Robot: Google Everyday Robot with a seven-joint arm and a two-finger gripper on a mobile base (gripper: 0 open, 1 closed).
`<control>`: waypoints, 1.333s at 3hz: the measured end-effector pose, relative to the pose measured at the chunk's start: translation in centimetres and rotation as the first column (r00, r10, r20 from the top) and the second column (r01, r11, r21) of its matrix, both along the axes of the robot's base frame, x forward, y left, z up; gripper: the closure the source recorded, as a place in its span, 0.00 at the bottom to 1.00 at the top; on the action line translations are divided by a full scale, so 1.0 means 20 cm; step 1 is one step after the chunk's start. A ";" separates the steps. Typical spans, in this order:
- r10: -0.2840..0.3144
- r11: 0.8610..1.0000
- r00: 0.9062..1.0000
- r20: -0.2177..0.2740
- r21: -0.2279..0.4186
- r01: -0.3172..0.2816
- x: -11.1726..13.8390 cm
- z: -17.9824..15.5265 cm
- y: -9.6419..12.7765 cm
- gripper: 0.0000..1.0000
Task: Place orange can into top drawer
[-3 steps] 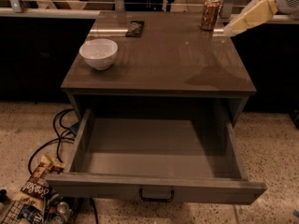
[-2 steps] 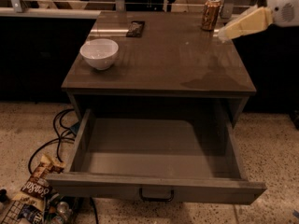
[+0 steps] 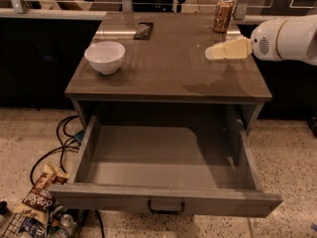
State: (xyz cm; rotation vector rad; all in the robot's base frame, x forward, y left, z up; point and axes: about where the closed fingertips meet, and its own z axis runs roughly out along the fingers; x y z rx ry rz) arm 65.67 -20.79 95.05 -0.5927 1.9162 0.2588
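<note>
The orange can (image 3: 223,15) stands upright at the far right of the grey-brown cabinet top (image 3: 168,68). My gripper (image 3: 210,53), cream-coloured on a white arm coming in from the right, hovers over the right side of the top. It is in front of the can and a little to its left, apart from it, and holds nothing. The top drawer (image 3: 99,197) is pulled wide open below the top. Its inside shows nothing in it, and a dark pull handle (image 3: 166,207) sits at the centre of its front panel.
A white bowl (image 3: 104,57) stands on the left of the cabinet top. A small dark flat object (image 3: 143,30) lies at the far middle. On the floor to the left are cables (image 3: 59,143), a snack bag (image 3: 37,197) and clutter.
My gripper has come down and turned. The can, the bowl and the drawer have not moved.
</note>
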 end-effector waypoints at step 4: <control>-0.201 0.977 0.965 0.169 0.103 0.186 0.40 -0.02 -0.18 0.00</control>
